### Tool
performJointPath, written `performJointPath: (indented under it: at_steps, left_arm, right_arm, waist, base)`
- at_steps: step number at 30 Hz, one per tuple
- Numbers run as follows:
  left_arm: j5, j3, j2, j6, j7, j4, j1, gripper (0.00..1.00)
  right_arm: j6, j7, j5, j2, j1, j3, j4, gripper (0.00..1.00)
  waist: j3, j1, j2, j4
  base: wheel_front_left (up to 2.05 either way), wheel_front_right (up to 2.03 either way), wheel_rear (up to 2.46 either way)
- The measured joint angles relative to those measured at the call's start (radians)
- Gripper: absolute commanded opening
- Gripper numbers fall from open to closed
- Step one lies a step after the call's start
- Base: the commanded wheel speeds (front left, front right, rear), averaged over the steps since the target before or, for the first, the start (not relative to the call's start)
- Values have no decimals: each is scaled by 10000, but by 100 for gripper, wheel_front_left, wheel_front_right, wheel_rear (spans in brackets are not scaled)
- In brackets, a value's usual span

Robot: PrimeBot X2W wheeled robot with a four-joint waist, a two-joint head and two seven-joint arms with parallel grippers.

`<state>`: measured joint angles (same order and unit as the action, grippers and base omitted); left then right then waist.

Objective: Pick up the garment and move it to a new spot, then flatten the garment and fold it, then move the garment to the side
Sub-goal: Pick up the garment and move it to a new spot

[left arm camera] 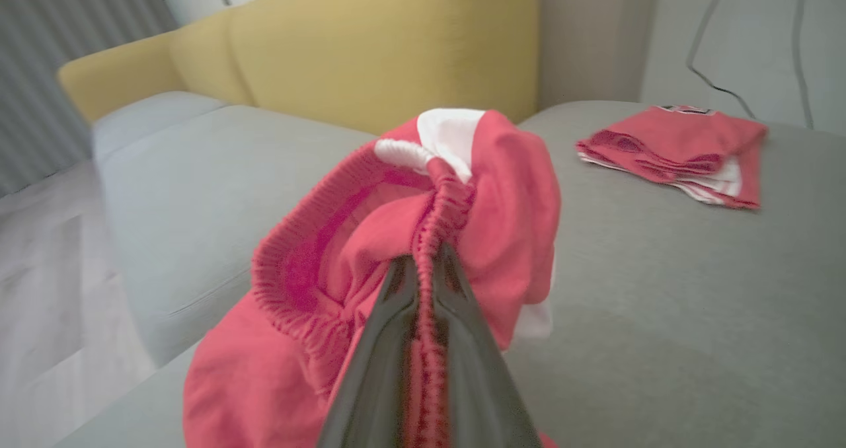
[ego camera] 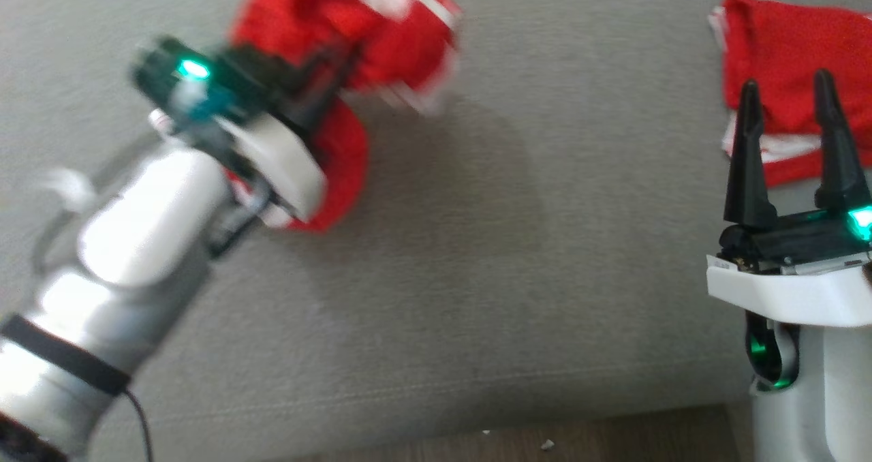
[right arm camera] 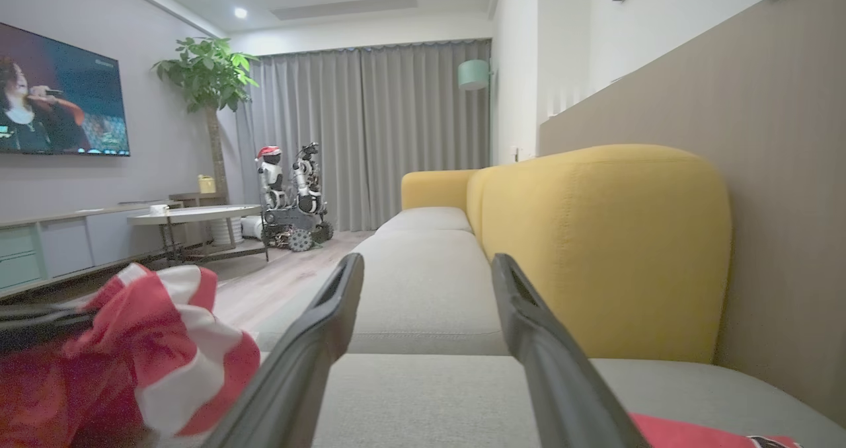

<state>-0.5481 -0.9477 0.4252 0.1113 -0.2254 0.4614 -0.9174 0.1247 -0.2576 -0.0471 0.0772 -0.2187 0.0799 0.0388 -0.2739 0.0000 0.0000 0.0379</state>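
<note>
Red garment (left arm camera: 509,223) bunched, its waistband (left arm camera: 444,203) clamped lengthwise in left pincer (left arm camera: 425,263); right pincer (ego camera: 786,84) stands wide.

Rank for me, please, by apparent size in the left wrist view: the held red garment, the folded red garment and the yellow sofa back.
1. held red garment, inflated by nearness to the camera.
2. yellow sofa back, nearly equal; order unsure.
3. folded red garment, clearly smallest.

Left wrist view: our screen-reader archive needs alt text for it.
The left gripper is shut on the waistband of a bunched red garment over a grey sofa seat. A second red garment lies folded farther back, near the yellow backrest.
</note>
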Motion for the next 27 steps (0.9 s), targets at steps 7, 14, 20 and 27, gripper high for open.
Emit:
performJointPath:
  at_steps: [7,14,20,27]
  left_arm:
    - [439,-1120,-1170,-238,199,240,816,0]
    - [938,-1687,-1705,-512,117,2180,1174,0]
    - [416,-1285,-2499,-723,-153,2566,1629,100]
    - [-155,-31,-2685,-1139,-242,1664,2641,100]
  right_arm:
    - [0,0,-36,-119,105,-8,174,100]
    - [0,0,-38,-217,105,236,128,100]
    - [0,0,-314,-219,212,506,-339,100]
    - [0,0,-529,-221,772,625,-911,100]
  waist:
    - [-240,0,0,911]
    - [-659,0,0,1463]
    - [-248,0,0,1315]
    - [545,0,0,748]
  base:
    - [0,0,0]
    - [0,0,0]
    - [0,0,0]
    - [0,0,0]
